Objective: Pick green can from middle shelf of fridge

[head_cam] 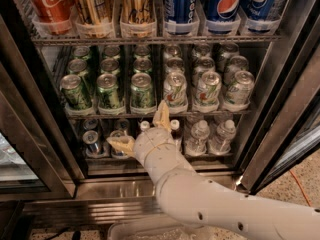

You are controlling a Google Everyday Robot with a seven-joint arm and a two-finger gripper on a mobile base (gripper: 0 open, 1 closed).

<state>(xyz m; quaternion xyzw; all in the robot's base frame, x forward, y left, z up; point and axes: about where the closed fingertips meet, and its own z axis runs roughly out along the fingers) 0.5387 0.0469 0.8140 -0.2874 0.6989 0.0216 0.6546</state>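
Note:
The fridge [280,114] stands open with dark racks inside. The middle shelf [90,115] holds dark green cans on the left and white-green cans [207,88] on the right. The front green cans stand at the left [76,91], the middle [109,90] and the right [143,90] of their lanes. My gripper [141,130] is open, just below the shelf's front edge under the rightmost green can. One finger [161,115] points up at the shelf edge, and the other finger [120,144] points left. It holds nothing.
The top rack holds red [47,6], gold [136,4] and blue cans [225,4]. The bottom rack has small bottles [199,134] and cans [92,141] behind my wrist. The glass door [300,144] stands open at the right. A pale tray edge [130,230] lies below.

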